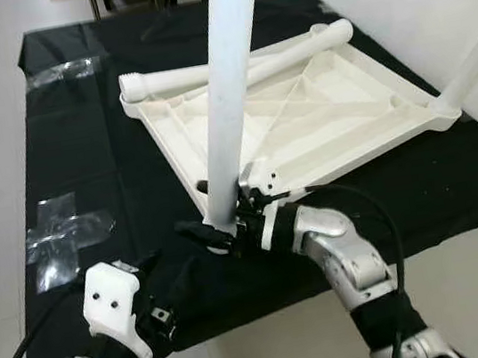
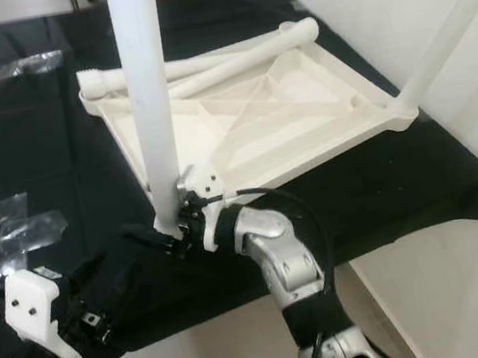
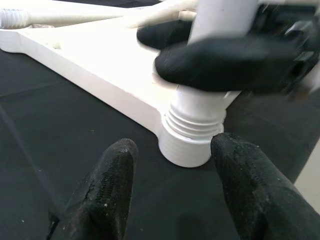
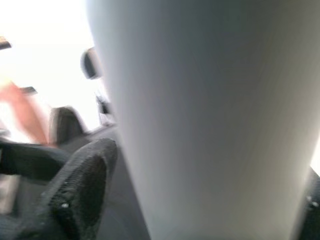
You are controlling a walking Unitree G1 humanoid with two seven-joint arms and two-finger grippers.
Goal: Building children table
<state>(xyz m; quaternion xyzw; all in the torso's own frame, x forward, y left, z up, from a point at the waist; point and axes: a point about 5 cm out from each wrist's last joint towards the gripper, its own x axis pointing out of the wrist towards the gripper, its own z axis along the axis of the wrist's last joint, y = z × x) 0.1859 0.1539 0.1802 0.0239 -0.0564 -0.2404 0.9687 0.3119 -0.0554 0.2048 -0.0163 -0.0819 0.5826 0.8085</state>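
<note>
At the near corner of the upturned white tabletop [image 1: 319, 113], near the front edge of the black-draped table [image 1: 85, 175], a stiff, smooth, seemingly light leg [image 1: 230, 90] stands with its low end between the right gripper's open fingers, best held near its thread, while the left gripper [image 3: 172, 187] is spread apart beside the socket [image 3: 187, 147]

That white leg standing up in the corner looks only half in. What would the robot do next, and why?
Probably keep twisting the upright table leg down with the right hand, which is open around it just above the corner socket of the upturned tabletop. Threads are exposed above the socket, so it is not seated.
</note>
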